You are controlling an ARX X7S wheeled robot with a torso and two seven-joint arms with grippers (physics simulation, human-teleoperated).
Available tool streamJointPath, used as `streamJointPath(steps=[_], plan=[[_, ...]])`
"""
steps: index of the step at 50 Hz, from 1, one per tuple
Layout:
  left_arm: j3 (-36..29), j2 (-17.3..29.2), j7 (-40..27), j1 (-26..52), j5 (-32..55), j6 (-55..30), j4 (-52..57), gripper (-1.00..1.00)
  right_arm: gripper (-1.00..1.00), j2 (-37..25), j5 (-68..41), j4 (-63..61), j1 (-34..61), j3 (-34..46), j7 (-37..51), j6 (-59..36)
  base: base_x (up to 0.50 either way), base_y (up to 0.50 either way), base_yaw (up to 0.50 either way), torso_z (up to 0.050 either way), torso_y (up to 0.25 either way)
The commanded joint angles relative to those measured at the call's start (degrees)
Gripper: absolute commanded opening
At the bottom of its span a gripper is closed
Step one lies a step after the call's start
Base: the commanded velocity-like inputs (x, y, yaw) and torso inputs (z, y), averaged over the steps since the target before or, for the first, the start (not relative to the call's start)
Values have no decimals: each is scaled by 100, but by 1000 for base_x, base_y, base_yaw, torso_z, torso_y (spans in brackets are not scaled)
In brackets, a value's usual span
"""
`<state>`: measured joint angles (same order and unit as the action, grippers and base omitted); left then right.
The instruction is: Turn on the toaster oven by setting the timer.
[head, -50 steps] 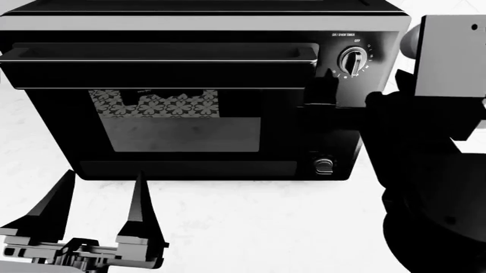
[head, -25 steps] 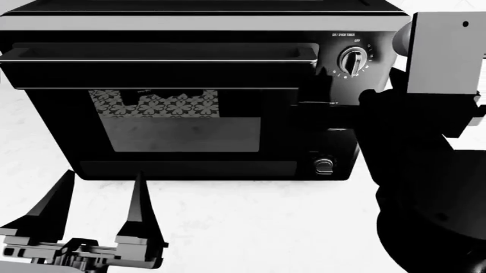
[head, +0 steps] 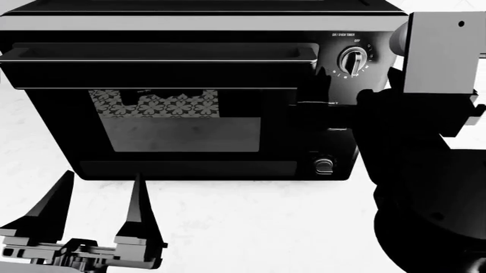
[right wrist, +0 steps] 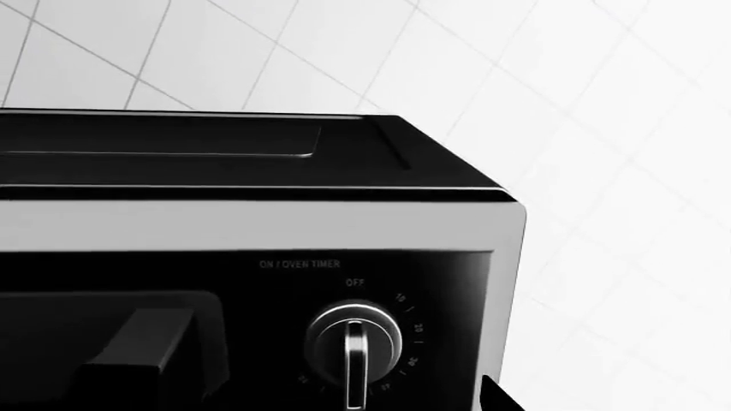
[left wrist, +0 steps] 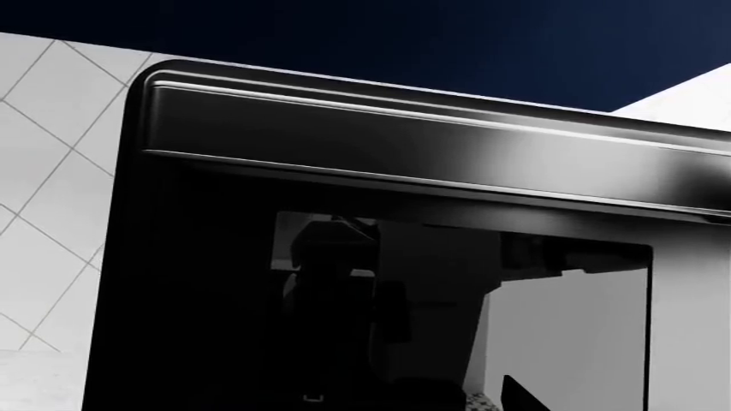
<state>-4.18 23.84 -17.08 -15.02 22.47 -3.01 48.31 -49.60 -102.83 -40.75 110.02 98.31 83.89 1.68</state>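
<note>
The toaster oven (head: pixel 190 131) is a glossy black box with a glass door and a wide bar handle (head: pixel 159 60), and it fills the head view. The timer (head: pixel 353 60) is at its upper right under "OFF", its bar pointer nearly upright. It also shows in the right wrist view (right wrist: pixel 354 342). My right gripper (head: pixel 319 96) is in front of the control panel just below and left of the timer, dark against the oven. One of its fingertips (right wrist: pixel 494 396) shows far off to the side, so it looks open. My left gripper (head: pixel 99 199) is open and empty in front of the oven's lower left.
A small plain silver dial (head: pixel 324 165) sits at the panel's bottom. My right arm (head: pixel 425 170) covers the oven's right side. A white counter (head: pixel 251 222) lies in front, and white tiled wall (right wrist: pixel 571 103) lies behind. The left wrist view shows the oven's handle (left wrist: pixel 434 145) and door glass.
My right arm has shifted a little to the left, closer to the control panel. My left gripper and the timer's pointer have not moved.
</note>
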Motion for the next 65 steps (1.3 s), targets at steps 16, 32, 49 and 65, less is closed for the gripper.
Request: streamJointPath(steps=[16, 32, 49, 65], plan=[[-6, 52, -42, -15, 30, 48, -28, 100, -100, 46, 108, 14, -47, -62, 5, 11, 0, 0, 0, 0, 0], [-14, 81, -65, 29, 43, 61, -64, 100, -100, 44, 188, 25, -30, -100, 42, -16, 0, 0, 0, 0, 0], [-36, 103, -77, 59, 66, 87, -111, 100, -100, 30, 238, 58, -81, -114, 3, -25, 0, 0, 0, 0, 0], [-24, 133, -95, 24, 104, 135, -122, 100, -100, -151, 425, 123, -461, -345, -277, 602, 0, 0, 0, 0, 0]])
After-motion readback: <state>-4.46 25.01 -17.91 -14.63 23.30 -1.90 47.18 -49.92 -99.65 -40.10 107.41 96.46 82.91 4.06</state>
